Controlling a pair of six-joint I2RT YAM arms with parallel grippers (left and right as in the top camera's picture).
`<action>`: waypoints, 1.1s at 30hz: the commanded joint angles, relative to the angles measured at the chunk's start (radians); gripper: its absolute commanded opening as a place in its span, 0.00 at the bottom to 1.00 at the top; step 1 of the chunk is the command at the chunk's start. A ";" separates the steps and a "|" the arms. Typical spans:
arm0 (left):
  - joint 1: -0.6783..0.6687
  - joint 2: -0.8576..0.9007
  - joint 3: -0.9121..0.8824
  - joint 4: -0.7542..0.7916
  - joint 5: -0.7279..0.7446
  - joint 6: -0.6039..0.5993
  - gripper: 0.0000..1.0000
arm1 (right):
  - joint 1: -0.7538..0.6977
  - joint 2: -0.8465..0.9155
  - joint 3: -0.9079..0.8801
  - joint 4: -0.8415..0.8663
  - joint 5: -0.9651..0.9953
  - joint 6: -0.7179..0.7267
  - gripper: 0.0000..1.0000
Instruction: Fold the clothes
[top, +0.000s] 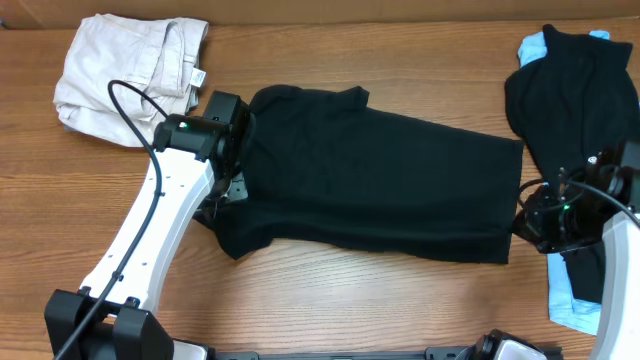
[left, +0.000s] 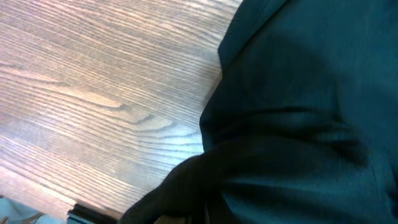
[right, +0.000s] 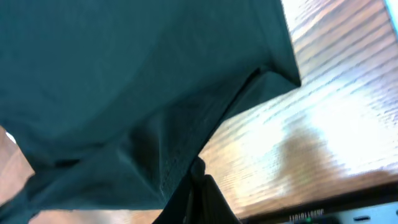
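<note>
Black T-shirt (top: 370, 180) lies mid-counter with its near side held up by both arms, collar end toward the left arm, hem toward the right arm, long axis running left-right and slightly skewed. Counter (top: 330, 300) is wood grain. Left end effector (top: 230, 188) sits at the shirt's collar-side edge, clenched; the left wrist view shows black fabric bunched up toward the bottom of frame where the fingers are, so it is grasping the shirt there, though the fingers themselves are barely visible. Right end effector (top: 535, 215) is at the hem edge, clenched on the shirt; the right wrist view shows the hem corner lifted off the counter and pulled into the fingertips. Beige trousers (top: 120, 75) lie crumpled at the far left corner, apart from the shirt. Second black shirt (top: 570, 90) is piled at the far right on top of a light-blue garment (top: 575, 305), whose edge shows near the right arm.
</note>
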 joint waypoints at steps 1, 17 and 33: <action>-0.002 -0.008 0.007 0.000 -0.005 0.048 0.04 | 0.040 -0.012 -0.012 -0.018 0.006 0.000 0.04; -0.002 0.117 -0.003 0.300 -0.006 0.074 0.04 | 0.064 -0.008 -0.150 0.185 0.170 0.183 0.04; -0.001 0.301 -0.002 0.573 -0.014 0.093 0.04 | 0.057 0.105 -0.198 0.417 0.235 0.209 0.04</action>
